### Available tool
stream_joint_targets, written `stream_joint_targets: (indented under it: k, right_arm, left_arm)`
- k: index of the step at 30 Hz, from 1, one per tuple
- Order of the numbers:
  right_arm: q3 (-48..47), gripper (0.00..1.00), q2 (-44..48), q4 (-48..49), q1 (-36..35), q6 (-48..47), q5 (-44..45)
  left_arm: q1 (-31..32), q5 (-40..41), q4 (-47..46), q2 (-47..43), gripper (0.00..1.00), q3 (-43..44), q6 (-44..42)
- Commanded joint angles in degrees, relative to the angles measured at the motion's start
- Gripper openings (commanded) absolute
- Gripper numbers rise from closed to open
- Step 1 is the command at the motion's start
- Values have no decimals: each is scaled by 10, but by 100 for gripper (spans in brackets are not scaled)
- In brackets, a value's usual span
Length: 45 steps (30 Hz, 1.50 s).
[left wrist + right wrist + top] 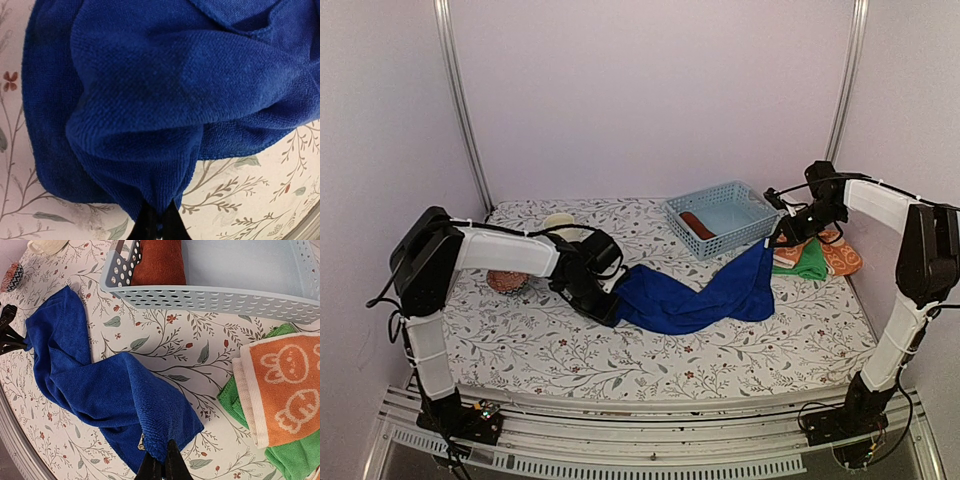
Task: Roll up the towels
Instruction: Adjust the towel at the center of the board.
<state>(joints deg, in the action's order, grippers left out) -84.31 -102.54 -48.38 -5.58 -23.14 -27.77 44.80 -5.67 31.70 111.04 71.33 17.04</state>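
Floral-print table (720, 350) under lilac walls, royal-blue towel (700, 300) stretched across the middle, left gripper (610, 312) pinching its left end, right gripper (775, 240) pinching its lifted right corner, rust-brown towel (697, 224) in far basket (740, 238).

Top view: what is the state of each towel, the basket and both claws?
blue towel, unrolled, crumpled, stretched between both claws.
rust-brown towel, looks rolled, lying in the basket.
orange towel, folded, lying on the green towel.
green towel, unrolled, partly under the orange towel.
basket, upright, holding only the rust-brown towel.
left claw, shut on the blue towel.
right claw, shut on the blue towel.
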Motion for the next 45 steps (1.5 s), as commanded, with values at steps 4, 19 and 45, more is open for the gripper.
stream_joint_targets:
  k: [4, 19, 45]
  right_arm:
    - [-59, 3, 26, -28, 19, -9, -14]
    - [-116, 3, 81, -47, 118, 12, -72]
    - [-47, 3, -6, 11, 118, 0, -66]
  left_arm:
    - [5, 85, 95, -118, 0, 64, -51]
    - [-108, 66, 89, -356, 0, 21, -75]
    - [-152, -140, -65, -165, 0, -6, -49]
